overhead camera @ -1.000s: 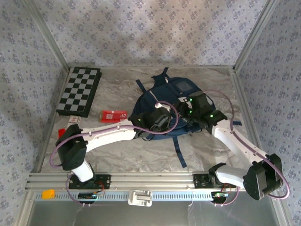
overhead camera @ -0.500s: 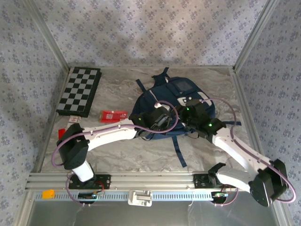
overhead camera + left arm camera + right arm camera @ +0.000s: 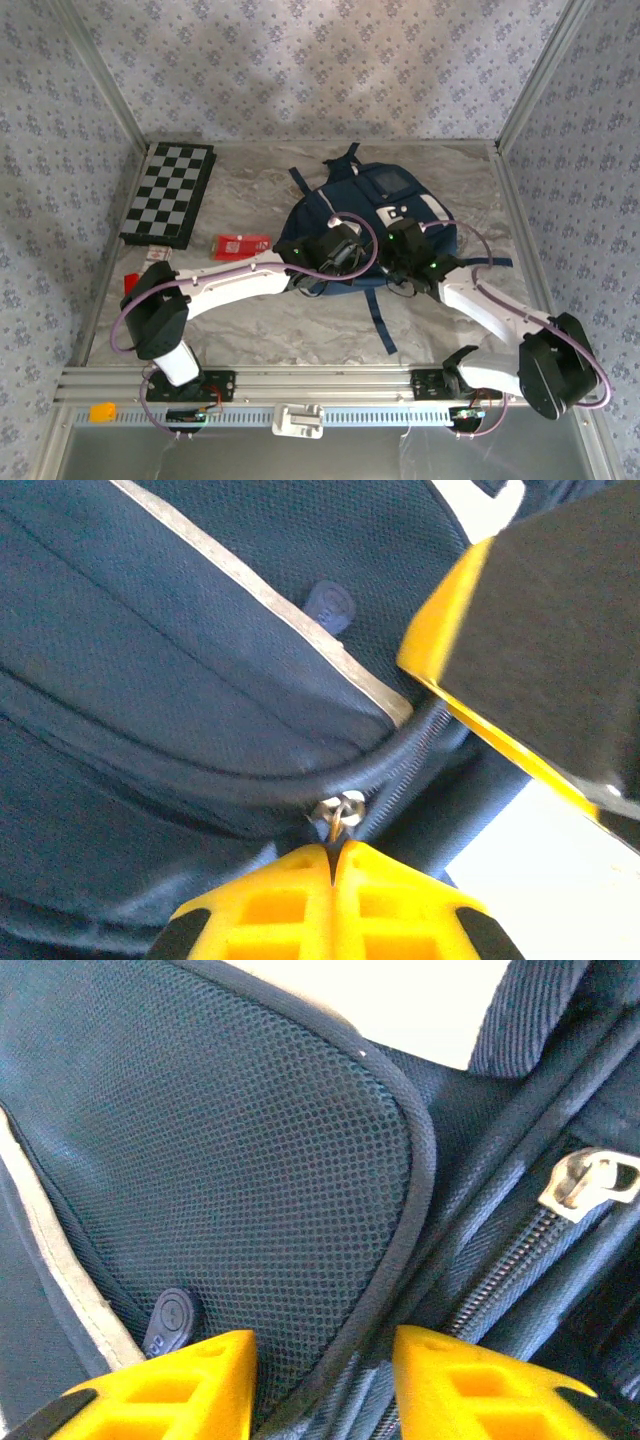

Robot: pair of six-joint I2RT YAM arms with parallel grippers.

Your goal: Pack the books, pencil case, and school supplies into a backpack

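- The navy backpack (image 3: 350, 205) is lying mid-surface (image 3: 250, 320) with both arms reaching onto it, while the red pencil case (image 3: 241, 245) is waiting near its left edge.
- The left fingers (image 3: 280, 890) are pressing together, pinching the metal zipper pull (image 3: 341, 810).
- The right fingers (image 3: 170, 1380) are standing spread, straddling a piped seam (image 3: 415, 1190) beside the mesh pocket, not visibly clamping it.
- By the look of it, the zip is being worked open: the right side should be pinning the fabric taut while the left is holding the pull still.
- Counted: one backpack, one pencil case, one checkered board (image 3: 168, 193), two arms.
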